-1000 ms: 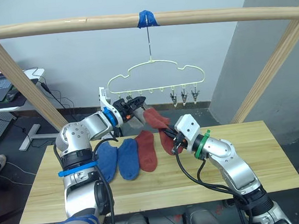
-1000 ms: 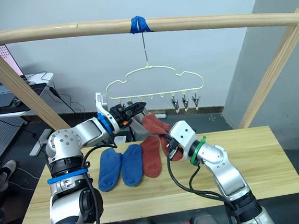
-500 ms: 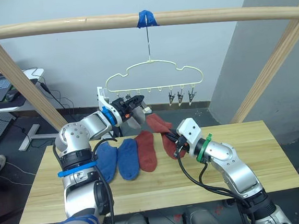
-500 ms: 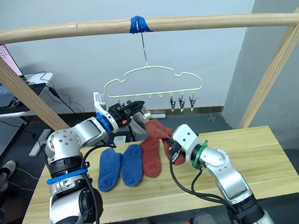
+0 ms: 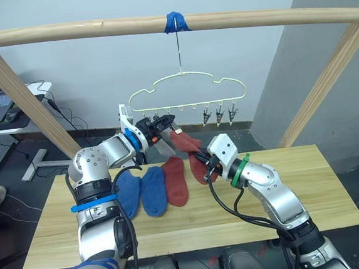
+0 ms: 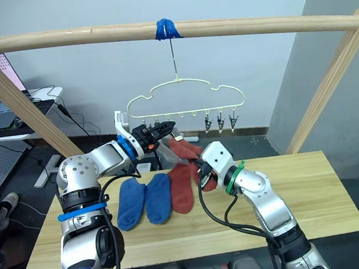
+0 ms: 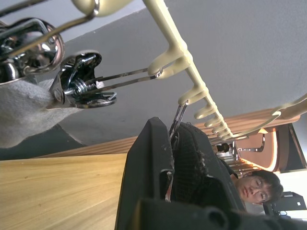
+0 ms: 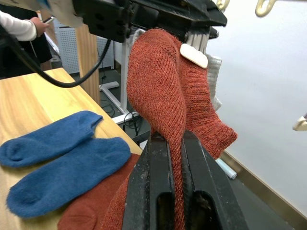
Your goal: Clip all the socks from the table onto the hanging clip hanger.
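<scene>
The pale clip hanger (image 5: 188, 86) hangs by its hook from the wooden rail. My left gripper (image 5: 165, 120) is raised to its left end, shut on one metal clip (image 7: 175, 120). Beside that, another clip (image 7: 81, 88) holds a light grey sock (image 5: 161, 145). My right gripper (image 5: 202, 164) is shut on a brick red sock (image 8: 163, 96), whose upper end reaches up to the left gripper's fingers. On the table (image 5: 298, 193) lie two blue socks (image 5: 129, 192) (image 5: 153, 190) and a second red sock (image 5: 176, 182), side by side.
Three free clips (image 5: 219, 115) hang at the hanger's right end. The rail (image 5: 95, 30) rests on slanted wooden posts (image 5: 18, 92) at both sides. A white desk (image 5: 1, 112) stands far left. A person (image 7: 254, 187) is beside the table.
The right gripper dipped half a second ago and has come back up and left, bringing the red sock's top to the left gripper. The hanger swayed slightly.
</scene>
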Controlling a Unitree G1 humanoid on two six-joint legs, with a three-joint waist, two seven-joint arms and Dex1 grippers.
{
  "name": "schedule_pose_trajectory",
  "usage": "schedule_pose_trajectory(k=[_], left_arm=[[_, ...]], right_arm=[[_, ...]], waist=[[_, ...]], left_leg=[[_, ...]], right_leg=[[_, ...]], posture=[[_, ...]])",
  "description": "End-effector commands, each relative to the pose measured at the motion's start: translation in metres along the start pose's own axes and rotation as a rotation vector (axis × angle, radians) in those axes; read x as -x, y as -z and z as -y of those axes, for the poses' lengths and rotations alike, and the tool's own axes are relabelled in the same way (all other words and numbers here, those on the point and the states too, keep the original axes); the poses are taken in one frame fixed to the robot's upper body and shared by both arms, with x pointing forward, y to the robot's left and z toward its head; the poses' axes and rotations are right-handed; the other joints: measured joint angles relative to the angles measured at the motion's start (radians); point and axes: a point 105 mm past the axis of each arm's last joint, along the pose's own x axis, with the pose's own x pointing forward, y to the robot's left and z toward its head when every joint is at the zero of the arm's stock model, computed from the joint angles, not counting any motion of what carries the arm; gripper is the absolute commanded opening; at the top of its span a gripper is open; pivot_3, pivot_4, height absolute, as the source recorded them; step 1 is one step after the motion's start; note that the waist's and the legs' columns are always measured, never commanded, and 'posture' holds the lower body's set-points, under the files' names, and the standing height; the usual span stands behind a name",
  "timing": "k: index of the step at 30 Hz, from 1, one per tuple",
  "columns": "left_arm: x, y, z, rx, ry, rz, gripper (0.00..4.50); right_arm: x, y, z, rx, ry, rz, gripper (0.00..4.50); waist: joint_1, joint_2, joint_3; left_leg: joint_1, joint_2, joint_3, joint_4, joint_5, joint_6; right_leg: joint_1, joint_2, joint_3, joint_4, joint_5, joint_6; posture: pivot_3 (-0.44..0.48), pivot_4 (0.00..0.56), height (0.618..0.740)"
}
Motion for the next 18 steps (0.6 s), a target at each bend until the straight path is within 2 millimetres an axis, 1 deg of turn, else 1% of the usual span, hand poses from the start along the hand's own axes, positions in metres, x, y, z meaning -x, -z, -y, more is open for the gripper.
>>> schedule_pose_trajectory(k=[1,3,7,9,10,12,18], left_arm=[[0.0,-0.002,0.005,-0.028,0.023,0.01,0.12],[0.001,-0.005,0.008,-0.086,0.035,0.023,0.12],[0.003,-0.009,0.016,-0.082,0.091,0.055,0.12],[0.005,-0.009,0.019,-0.079,0.111,0.056,0.83],[0.005,-0.009,0.018,-0.08,0.108,0.051,1.03],[0.006,-0.008,0.017,-0.083,0.101,0.044,1.65],[0.009,-0.006,0.016,-0.083,0.099,0.032,3.31]], right_arm=[[-0.004,-0.013,0.0,0.02,-0.005,0.052,0.02],[-0.004,-0.013,-0.001,0.019,-0.009,0.05,0.02],[-0.004,-0.012,-0.001,0.017,-0.01,0.05,0.02],[-0.004,-0.013,-0.001,0.016,-0.009,0.05,0.0],[-0.005,-0.013,-0.001,0.016,-0.009,0.051,0.0],[-0.005,-0.013,-0.001,0.015,-0.008,0.052,0.0],[-0.009,-0.015,0.0,0.016,0.0,0.06,0.0]], waist=[[-0.001,0.0,0.0],[0.0,0.0,0.0],[0.0,0.0,0.001],[0.0,0.0,0.001],[0.0,0.0,0.001],[0.0,0.0,0.001],[0.0,0.0,0.002]], left_leg=[[0.0,0.0,0.0,0.0,0.0,0.0],[-0.001,0.0,0.0,0.0,0.0,0.0],[-0.001,0.0,0.0,0.0,0.0,0.0],[-0.001,0.0,0.0,-0.001,0.0,0.0],[-0.001,0.0,0.0,-0.001,0.0,0.0],[-0.001,0.0,0.0,-0.001,0.0,0.0],[-0.001,0.0,0.0,0.0,0.0,0.0]], right_leg=[[0.0,0.0,0.0,-0.001,0.0,0.0],[0.0,0.0,0.0,-0.002,0.0,0.0],[0.0,0.0,0.0,-0.003,0.0,0.0],[0.0,0.0,0.0,-0.003,0.0,0.0],[0.0,0.0,0.0,-0.003,0.0,0.0],[0.0,0.0,0.0,-0.003,0.0,0.0],[0.0,-0.001,0.0,-0.003,0.0,0.0]], posture=[[-0.015,0.126,0.74],[-0.015,0.126,0.74],[-0.012,0.127,0.74],[-0.012,0.127,0.74],[-0.01,0.126,0.74],[-0.01,0.126,0.74],[-0.007,0.12,0.74]])
